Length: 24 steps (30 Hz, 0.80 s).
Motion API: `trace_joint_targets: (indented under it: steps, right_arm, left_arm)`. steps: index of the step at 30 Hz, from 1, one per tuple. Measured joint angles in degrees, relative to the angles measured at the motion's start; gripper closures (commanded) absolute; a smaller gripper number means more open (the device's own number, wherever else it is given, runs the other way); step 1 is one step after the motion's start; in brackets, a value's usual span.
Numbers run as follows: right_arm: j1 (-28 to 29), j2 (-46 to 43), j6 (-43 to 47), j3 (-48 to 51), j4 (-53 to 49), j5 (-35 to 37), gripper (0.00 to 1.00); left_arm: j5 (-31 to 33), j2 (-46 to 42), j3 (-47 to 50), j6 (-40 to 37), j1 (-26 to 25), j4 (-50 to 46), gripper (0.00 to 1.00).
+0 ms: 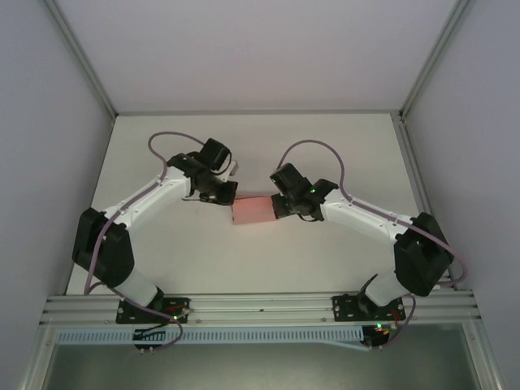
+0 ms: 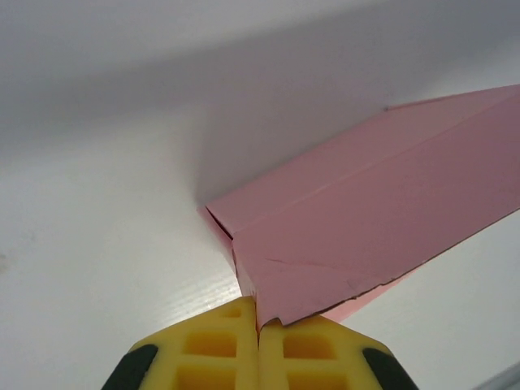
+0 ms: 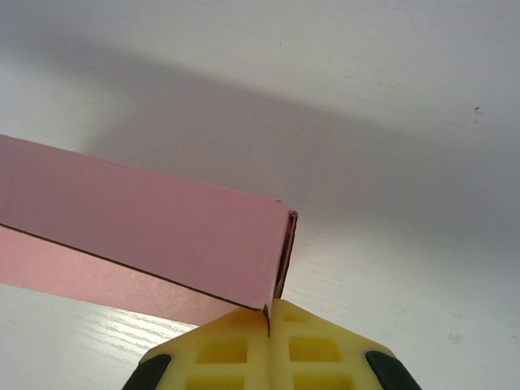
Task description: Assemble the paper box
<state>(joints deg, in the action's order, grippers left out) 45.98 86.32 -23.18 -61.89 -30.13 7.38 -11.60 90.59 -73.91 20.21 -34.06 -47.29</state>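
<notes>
Yellow fingers (image 2: 211,345) of the left pincer (image 2: 258,325) sit at the bottom of the left wrist picture. They are pressed together on a corner of the paper box (image 2: 366,219). At the other end, the right pincer (image 3: 269,321) is squeezed on a thin edge of the card. From above, the pink box is in the middle of the frame, between both pincers, over the white desk (image 1: 325,146). I think it is lifted a bit, but that is hard to tell. The card is light and thin. It bends and tears easily, so hold it softly by folds and corners.
</notes>
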Motion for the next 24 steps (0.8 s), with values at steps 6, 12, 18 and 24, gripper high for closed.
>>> trace_joint_targets:
  steps: [6,12,18,24]
  right_arm:
    - [0.7,0.5,0.0,-0.3,-0.1,1.7,1.00]
    - [1.6,0.6,-1.0,-0.3,0.0,2.5,1.00]
    - [2.4,0.6,-1.5,-0.3,0.1,3.0,1.00]
    - [2.4,0.6,-1.5,0.0,0.4,3.6,1.00]
  left_arm:
    - [-7.1,0.1,-0.1,2.5,3.0,-0.9,1.00]
    - [-13.2,1.5,-0.1,4.8,6.2,-0.7,1.00]
    - [-13.5,2.8,-0.4,4.1,6.8,-1.2,1.00]
    - [-5.9,1.5,0.6,2.8,3.2,0.2,1.00]
